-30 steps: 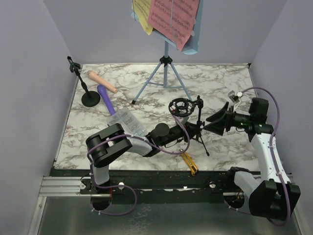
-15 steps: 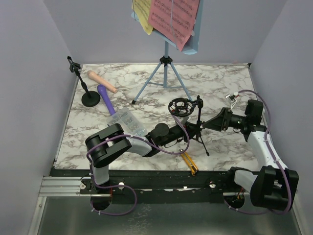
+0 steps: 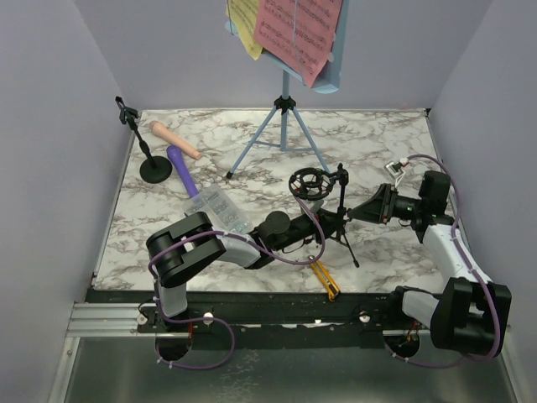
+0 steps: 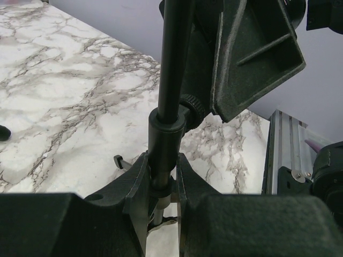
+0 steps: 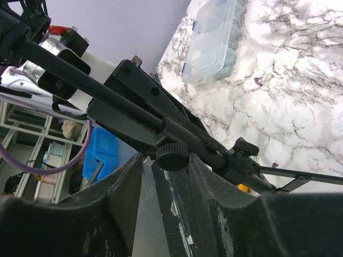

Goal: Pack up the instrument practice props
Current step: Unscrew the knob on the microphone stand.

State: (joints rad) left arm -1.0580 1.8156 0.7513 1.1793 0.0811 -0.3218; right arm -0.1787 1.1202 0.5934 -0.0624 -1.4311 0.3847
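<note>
A black mic mount [image 3: 338,206] with a ring cradle [image 3: 310,183] stands on small tripod legs at the table's middle. My left gripper [image 3: 330,223] is shut on its lower pole [image 4: 162,144]. My right gripper [image 3: 367,209] is closing just right of the mount, and its fingers straddle the pole's black knob [image 5: 172,156]. A second black mic mount [image 3: 143,151] stands at the far left. A beige microphone [image 3: 174,139] and a purple microphone [image 3: 182,170] lie beside it. The light-blue music rack [image 3: 284,105] stands at the back and holds pink [image 3: 298,29] and yellow [image 3: 246,25] pages.
A clear plastic box of small parts [image 3: 218,208] lies beside my left arm and also shows in the right wrist view [image 5: 211,40]. A yellow-and-black utility knife [image 3: 325,279] lies near the front edge. Purple walls close in both sides.
My right gripper has closed partway and now has its fingers around the knob. My left gripper has stayed shut on the pole.
</note>
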